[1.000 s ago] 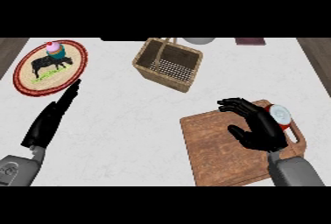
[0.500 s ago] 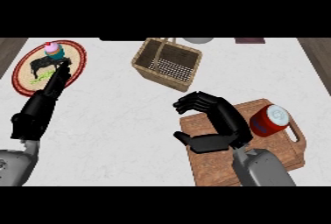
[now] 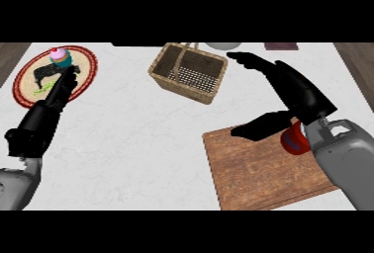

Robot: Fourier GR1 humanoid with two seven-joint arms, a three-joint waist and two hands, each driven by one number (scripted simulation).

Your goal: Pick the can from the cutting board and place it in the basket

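Observation:
The red can (image 3: 294, 140) is on the wooden cutting board (image 3: 256, 170) near its far right corner, partly hidden by my right hand (image 3: 300, 94). That hand hovers over the can, open, with its fingers stretched up and left towards the wicker basket (image 3: 188, 71) and its thumb pointing left across the board. I cannot tell whether the palm touches the can. The basket stands at the counter's far middle and nothing shows inside it. My left hand (image 3: 45, 114) rests open at the left, with its straight fingers pointing at a plate.
A red-rimmed plate (image 3: 86, 74) at the far left holds a cupcake (image 3: 61, 58) and a dark figure. A white round object (image 3: 223, 45) and a dark flat item (image 3: 281, 47) lie along the far edge. Bare white counter lies between the board and the plate.
My right hand has swung from left of the can to above it and stretched its fingers out towards the basket. The left hand has barely shifted.

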